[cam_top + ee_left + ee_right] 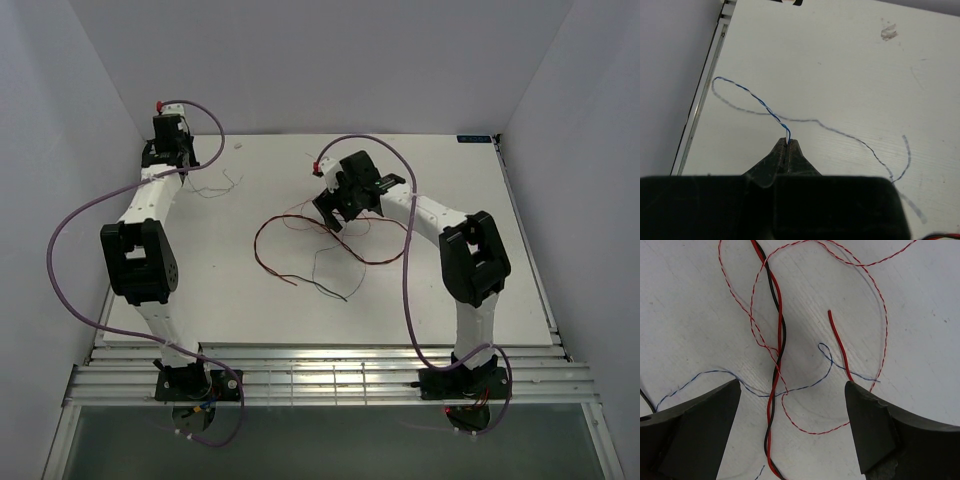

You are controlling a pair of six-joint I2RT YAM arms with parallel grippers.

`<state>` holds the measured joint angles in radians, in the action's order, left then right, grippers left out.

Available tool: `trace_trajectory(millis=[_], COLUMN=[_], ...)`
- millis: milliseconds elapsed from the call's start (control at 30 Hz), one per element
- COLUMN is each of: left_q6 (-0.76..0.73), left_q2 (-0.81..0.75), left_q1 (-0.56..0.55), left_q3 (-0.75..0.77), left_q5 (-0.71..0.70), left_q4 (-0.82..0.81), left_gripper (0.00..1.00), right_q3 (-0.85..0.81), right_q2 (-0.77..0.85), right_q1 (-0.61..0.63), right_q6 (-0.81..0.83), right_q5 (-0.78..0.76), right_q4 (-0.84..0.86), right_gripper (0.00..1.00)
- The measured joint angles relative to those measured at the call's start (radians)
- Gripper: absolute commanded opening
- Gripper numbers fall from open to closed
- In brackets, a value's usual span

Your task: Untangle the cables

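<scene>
The tangle of cables (300,250) lies mid-table. It holds a twisted red-and-black pair (775,340), a fine red-and-white strand (881,300), a thin blue-and-white strand (805,387) and a loose red end (837,340). My right gripper (792,390) hangs open just above them, its fingers (710,410) straddling the red-black pair without touching it; in the top view it (335,215) sits at the tangle's upper edge. Far left, my left gripper (787,144) is shut on the end of a separate thin blue-and-white strand (747,95), which loops over the table (215,188).
The white table (450,200) ends at a wall on the left, with its edge rail (705,95) close to the left gripper. A slatted rail (330,375) runs along the near edge. Purple arm hoses (60,260) arc beside both arms. A small smudge (888,32) marks the table.
</scene>
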<state>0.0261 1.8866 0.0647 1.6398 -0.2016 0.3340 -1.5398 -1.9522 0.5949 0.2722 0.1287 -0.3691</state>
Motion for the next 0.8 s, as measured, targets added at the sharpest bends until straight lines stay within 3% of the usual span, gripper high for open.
trace_trajectory(millis=[100,200,333,367,467,533,667,800], left_q6=[0.010,0.043,0.098,0.111,0.150,0.177,0.235,0.294], left_q2=[0.014,0.019,0.038,0.048,0.073,0.078,0.055,-0.046], left_q1=[0.011,0.018,0.020,0.020,0.024,0.024,0.024,0.025], left_q3=[-0.034,-0.077,-0.113,-0.113,-0.113,-0.113,-0.125,-0.193], left_q5=[-0.006,-0.029,-0.053,-0.057,-0.076,-0.078,-0.025,0.124], left_q4=[-0.005,-0.014,-0.022,-0.024,-0.020,0.001,0.029,0.053], left_gripper=[0.00,0.09,0.38,0.59,0.89,0.98,0.98,0.98], right_q3=[-0.021,-0.034,-0.035,-0.035,-0.035,-0.035,-0.049,-0.071], right_q2=[-0.032,-0.057,-0.065,-0.065,-0.065,-0.066,-0.087,-0.131], right_q1=[0.009,0.018,0.027,0.029,0.035,0.036,0.037,0.037], right_q6=[0.007,0.008,0.010,0.011,0.024,0.029,0.043,0.054], right_q5=[-0.005,-0.008,-0.008,-0.009,-0.015,-0.016,-0.018,-0.023], right_q4=[-0.011,-0.018,-0.025,-0.024,-0.025,-0.025,-0.025,-0.024], right_gripper=[0.90,0.90,0.90,0.90,0.90,0.90,0.94,1.00])
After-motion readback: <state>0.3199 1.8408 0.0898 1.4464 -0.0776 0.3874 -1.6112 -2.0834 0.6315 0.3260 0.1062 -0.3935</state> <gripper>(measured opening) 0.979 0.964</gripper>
